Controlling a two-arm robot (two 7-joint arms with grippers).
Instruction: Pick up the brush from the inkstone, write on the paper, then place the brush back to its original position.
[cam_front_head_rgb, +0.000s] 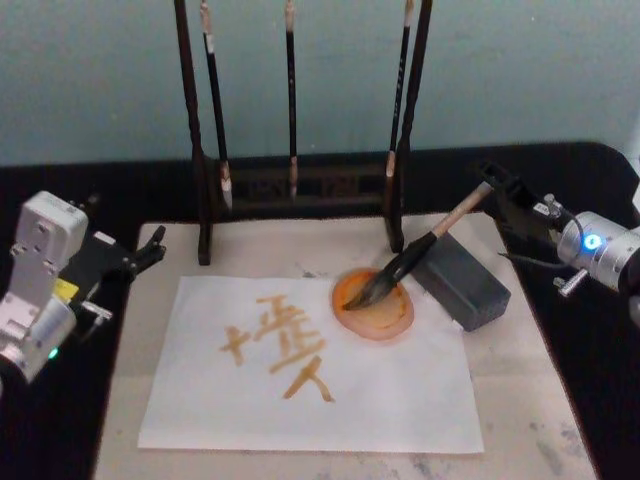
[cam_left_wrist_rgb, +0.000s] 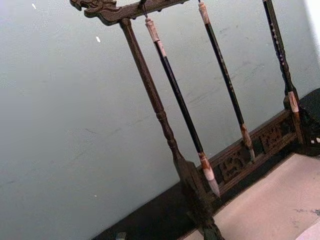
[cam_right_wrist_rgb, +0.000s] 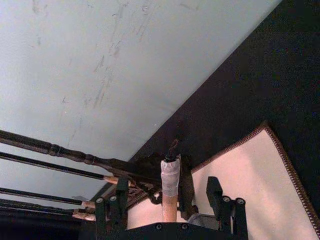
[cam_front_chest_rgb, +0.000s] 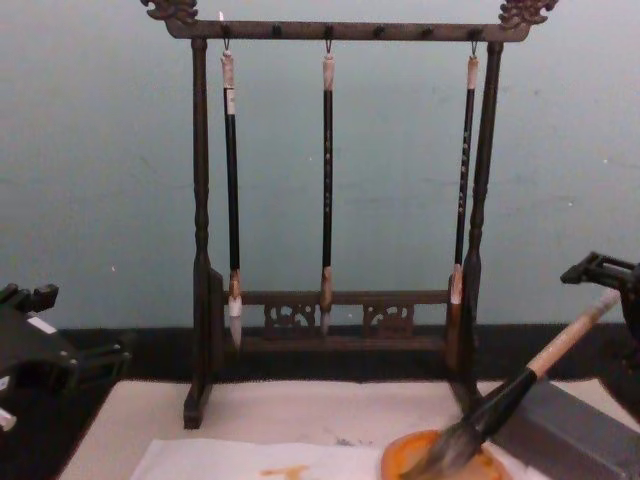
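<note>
Resting with bristles in the inkstone (cam_front_head_rgb: 393, 325) at centre frame, handle propped on the grey block (cam_front_head_rgb: 465, 280), the brush (cam_front_head_rgb: 420, 250) looks already set back; orange characters mark the paper (cam_front_head_rgb: 400, 390). The right gripper (cam_front_head_rgb: 497, 188) straddles its taped end, jaws spread, gripping nothing. Next I would retreat it cleanly toward the upper right. The left gripper (cam_front_head_rgb: 150, 248) idles at the left edge.

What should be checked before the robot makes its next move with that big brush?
1. Brush bristles lying in the inkstone: ok.
2. Brush handle propped on the grey block: ok.
3. Right gripper open, straddling the handle's taped end without clamping it: ok.
4. Paper carries orange strokes: ok.
5. Left gripper parked by the mat's left edge, off the paper: ok.
</note>
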